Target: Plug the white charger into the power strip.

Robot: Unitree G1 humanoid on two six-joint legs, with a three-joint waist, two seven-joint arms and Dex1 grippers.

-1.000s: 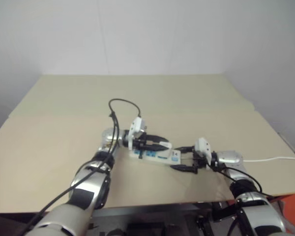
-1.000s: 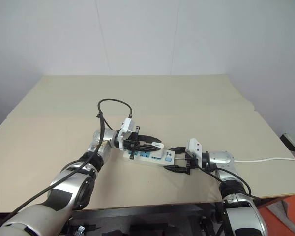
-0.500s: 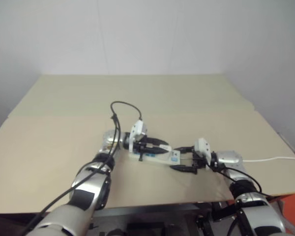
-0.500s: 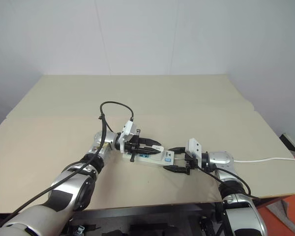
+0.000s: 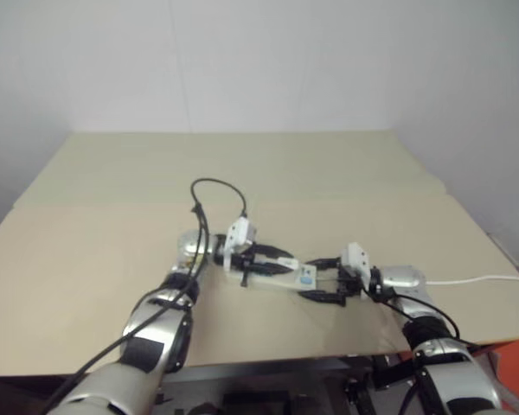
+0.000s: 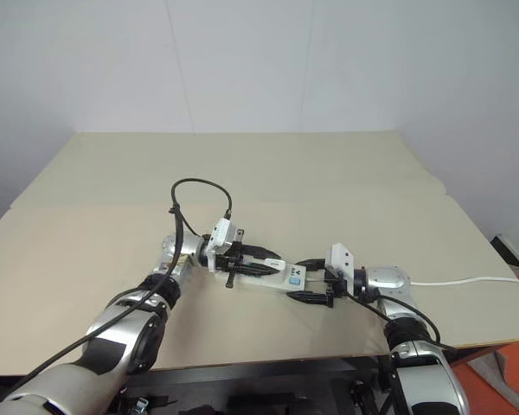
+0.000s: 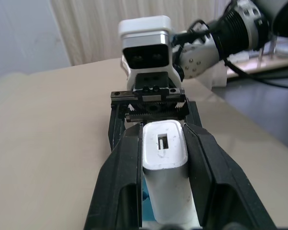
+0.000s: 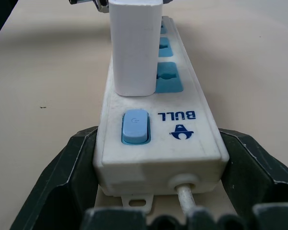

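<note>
The white power strip (image 5: pixel 304 277) lies flat on the table with its blue switch (image 8: pixel 135 125) end toward my right gripper (image 8: pixel 158 136). That gripper is shut on the strip, with one black finger pressed against each side of the switch end. My left gripper (image 7: pixel 161 130) reaches in from the other side and is shut on the white charger (image 7: pixel 164 158). The charger (image 8: pixel 134 48) stands upright on the strip, with its base against the blue socket face (image 8: pixel 169 79) nearest the switch. Its prongs are hidden, and I cannot tell whether they are seated.
The strip's thin white cord (image 5: pixel 484 280) runs off to the right across the beige table (image 5: pixel 242 164). A black cable loop (image 5: pixel 216 186) arches above my left wrist. The table's front edge is close below both grippers, and a white wall stands behind.
My left wrist has rolled a little with the charger in its grip, and its housing sits slightly lower over the strip. The right gripper and the strip have kept still.
</note>
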